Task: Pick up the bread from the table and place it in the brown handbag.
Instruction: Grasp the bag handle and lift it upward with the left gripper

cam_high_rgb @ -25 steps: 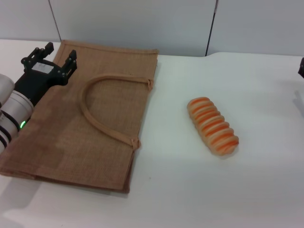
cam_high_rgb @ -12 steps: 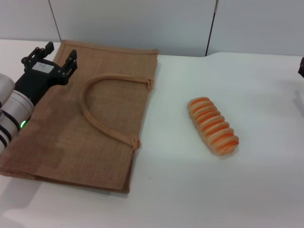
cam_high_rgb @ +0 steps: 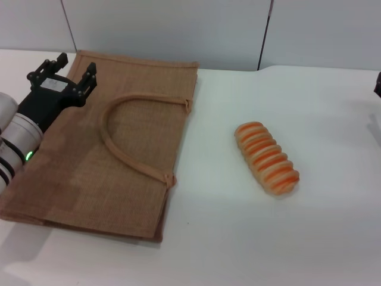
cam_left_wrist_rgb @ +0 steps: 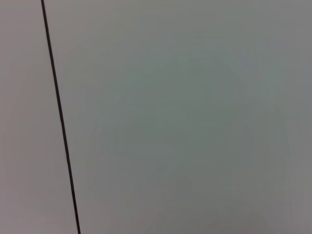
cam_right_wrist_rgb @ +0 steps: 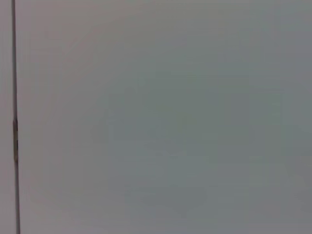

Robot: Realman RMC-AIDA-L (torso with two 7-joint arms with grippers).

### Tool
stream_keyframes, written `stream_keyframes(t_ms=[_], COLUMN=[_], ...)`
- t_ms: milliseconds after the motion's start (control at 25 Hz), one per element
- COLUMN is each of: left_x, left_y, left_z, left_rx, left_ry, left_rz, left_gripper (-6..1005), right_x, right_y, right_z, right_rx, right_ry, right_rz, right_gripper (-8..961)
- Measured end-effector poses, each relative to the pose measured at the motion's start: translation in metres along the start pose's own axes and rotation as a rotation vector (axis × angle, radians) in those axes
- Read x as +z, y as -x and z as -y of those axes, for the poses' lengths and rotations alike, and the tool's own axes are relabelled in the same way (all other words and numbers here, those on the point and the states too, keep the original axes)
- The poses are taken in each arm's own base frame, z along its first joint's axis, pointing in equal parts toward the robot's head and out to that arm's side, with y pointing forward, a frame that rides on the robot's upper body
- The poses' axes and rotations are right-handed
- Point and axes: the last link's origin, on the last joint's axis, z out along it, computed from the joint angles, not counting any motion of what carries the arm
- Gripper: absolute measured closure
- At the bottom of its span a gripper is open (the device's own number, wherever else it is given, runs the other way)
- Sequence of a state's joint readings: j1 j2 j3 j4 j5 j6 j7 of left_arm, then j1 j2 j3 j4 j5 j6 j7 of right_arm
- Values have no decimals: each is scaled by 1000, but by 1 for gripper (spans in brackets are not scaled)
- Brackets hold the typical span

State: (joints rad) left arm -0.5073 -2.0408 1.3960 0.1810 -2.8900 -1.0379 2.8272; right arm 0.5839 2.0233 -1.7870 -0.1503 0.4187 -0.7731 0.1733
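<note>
— Two objects rest on the table (cam_high_rgb: 333, 238); which lies nearer?
— Nearest is the hemmed lower edge of the brown handbag (cam_high_rgb: 113, 173), which lies flat on the left half, one arched strap handle (cam_high_rgb: 128, 134) showing on its upper face. To its right, well apart from it, the bread (cam_high_rgb: 266, 158) lies free on the bare white surface, set diagonally, untouched by either arm.
— And the arms?
— Above the bag's far left corner hovers the left gripper (cam_high_rgb: 66, 70), jaws spread and holding nothing. At the right edge of the head view, only a dark sliver of the right gripper (cam_high_rgb: 378, 85) shows; its jaw state cannot be told.
— Farthest?
— A grey panelled wall (cam_high_rgb: 178, 30), which alone fills both wrist views.
</note>
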Motion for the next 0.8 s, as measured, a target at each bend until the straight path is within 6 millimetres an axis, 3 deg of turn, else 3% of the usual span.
stream_keyframes(t_ms=[320, 560, 800], left_x=[-1, 8, 18], left_y=[-1, -7, -16], left_z=[-3, -6, 6], left_rx=[-83, -125, -151], left_ry=[44, 179, 261], left_rz=[2, 55, 161], left_gripper=[367, 367, 367], right_x=[0, 0, 0], right_y=[-3, -4, -4], right_z=[1, 2, 2], right_rx=[-1, -1, -2], right_ry=[-4, -6, -7], right_rz=[-23, -27, -28], right_gripper=[74, 74, 74])
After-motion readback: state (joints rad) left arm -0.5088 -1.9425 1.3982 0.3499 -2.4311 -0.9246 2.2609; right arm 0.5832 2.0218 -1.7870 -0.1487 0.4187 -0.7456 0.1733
